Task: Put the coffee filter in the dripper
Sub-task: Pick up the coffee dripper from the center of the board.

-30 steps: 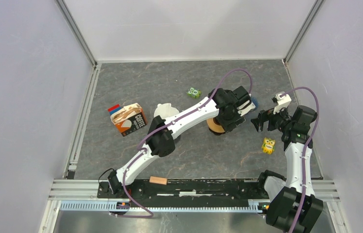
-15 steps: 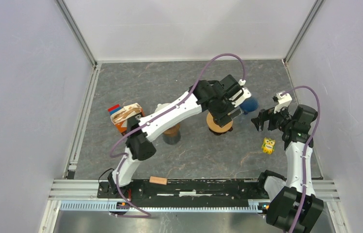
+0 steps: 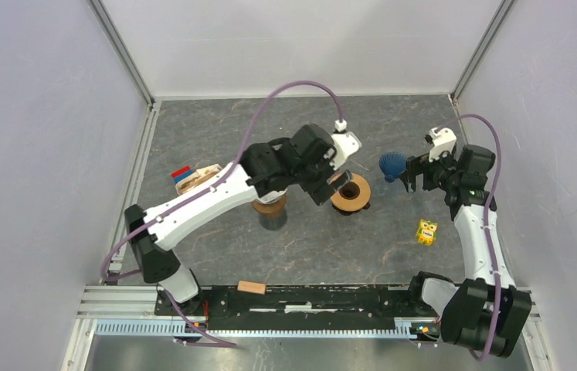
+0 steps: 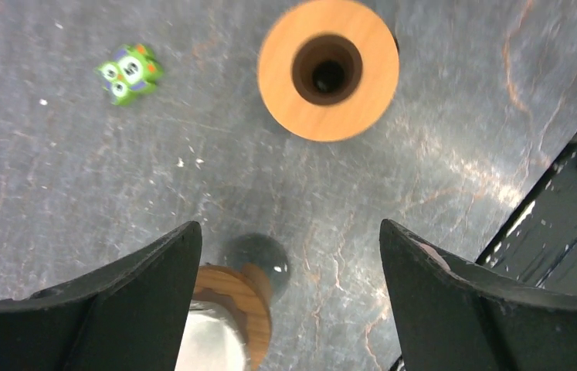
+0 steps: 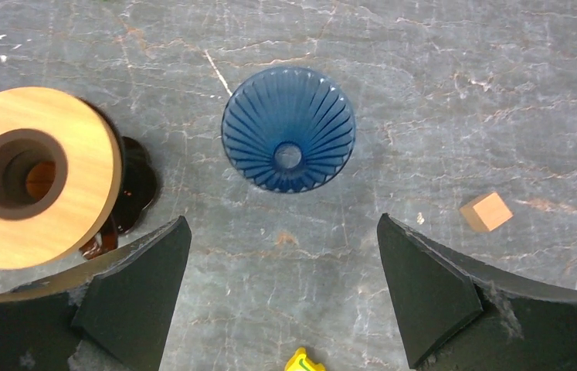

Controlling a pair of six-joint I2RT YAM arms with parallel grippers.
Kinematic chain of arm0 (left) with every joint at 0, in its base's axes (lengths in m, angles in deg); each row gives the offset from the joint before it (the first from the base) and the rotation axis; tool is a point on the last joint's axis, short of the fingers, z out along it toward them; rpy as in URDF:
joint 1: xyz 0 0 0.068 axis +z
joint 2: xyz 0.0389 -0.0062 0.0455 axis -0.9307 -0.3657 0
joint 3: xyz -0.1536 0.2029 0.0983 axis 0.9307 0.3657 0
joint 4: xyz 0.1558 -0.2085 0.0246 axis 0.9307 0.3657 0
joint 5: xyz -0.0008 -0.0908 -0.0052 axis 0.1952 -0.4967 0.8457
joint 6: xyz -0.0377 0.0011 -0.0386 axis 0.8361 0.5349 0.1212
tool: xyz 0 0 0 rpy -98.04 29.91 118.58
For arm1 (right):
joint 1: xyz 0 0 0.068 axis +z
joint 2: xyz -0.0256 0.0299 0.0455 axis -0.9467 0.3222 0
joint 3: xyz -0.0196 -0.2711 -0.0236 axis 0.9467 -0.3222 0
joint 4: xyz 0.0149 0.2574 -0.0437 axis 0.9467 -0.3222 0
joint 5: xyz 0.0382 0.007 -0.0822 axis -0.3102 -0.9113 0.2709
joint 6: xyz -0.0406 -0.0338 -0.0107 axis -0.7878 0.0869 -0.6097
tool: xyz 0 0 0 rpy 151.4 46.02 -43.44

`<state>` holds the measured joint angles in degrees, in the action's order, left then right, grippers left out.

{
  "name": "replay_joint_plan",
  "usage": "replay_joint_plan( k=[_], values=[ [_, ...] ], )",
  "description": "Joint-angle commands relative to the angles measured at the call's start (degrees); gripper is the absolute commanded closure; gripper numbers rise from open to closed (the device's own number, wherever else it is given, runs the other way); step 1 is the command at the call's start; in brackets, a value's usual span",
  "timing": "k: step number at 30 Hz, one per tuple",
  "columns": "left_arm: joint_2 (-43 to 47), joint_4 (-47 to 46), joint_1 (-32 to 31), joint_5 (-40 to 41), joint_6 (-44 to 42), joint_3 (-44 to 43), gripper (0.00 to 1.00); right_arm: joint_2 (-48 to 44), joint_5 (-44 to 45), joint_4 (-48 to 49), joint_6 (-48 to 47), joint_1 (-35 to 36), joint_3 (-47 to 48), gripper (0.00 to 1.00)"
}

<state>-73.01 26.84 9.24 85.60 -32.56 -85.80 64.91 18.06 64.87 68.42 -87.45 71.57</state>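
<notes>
Backed off toward frame left from the wooden ring [image 3: 349, 192], left gripper [image 4: 289, 228] jaws wide and empty.
No filter yet in the blue dripper [image 5: 288, 127]; right gripper [image 5: 283, 219] jaws wide, empty too.

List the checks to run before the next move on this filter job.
1. Left tool open, empty: ok.
2. Right tool open, empty: ok.
3. Blue dripper mouth up, apart from both tools: ok.
4. Dripper interior free: ok, no filter inside.
5. Coffee filter box in full view: not ok, left arm hides part.
6. Loose filter ready to grab: cannot tell, none visible.
</notes>
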Motion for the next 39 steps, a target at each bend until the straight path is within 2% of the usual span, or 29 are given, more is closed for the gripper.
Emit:
replay_joint_plan(
  k=[1, 5, 11, 24, 31, 39],
  values=[
    [5.4, -6.2, 6.1, -4.0, 0.3, -1.3, 0.09, 4.3, 10.1, 4.0, -0.3, 4.1, 5.0, 0.02],
    [6.5, -6.6, 11.1, -7.8, 2.4, -3.1, 0.08, 10.4, 16.9, 5.8, -0.1, 7.1, 7.5, 0.05],
    [6.4, -6.7, 13.8, -8.5, 3.2, -3.4, 0.08, 20.4, 20.7, 4.4, 0.3, 7.6, 12.6, 0.18],
    [6.6, -8.4, 14.6, -11.3, 3.0, -0.3, 0.08, 30.3, 17.8, 4.3, 3.7, 7.6, 16.3, 0.44],
    [7.0, -8.6, 14.6, -12.2, 3.1, 0.2, 0.08, 33.5, 16.7, 4.2, 5.0, 7.9, 17.9, 0.55],
    [6.7, -9.4, 14.6, -10.9, 1.0, 0.6, 0.06, 35.0, 14.1, 3.1, 5.9, 8.0, 20.7, 0.79]
  ],
)
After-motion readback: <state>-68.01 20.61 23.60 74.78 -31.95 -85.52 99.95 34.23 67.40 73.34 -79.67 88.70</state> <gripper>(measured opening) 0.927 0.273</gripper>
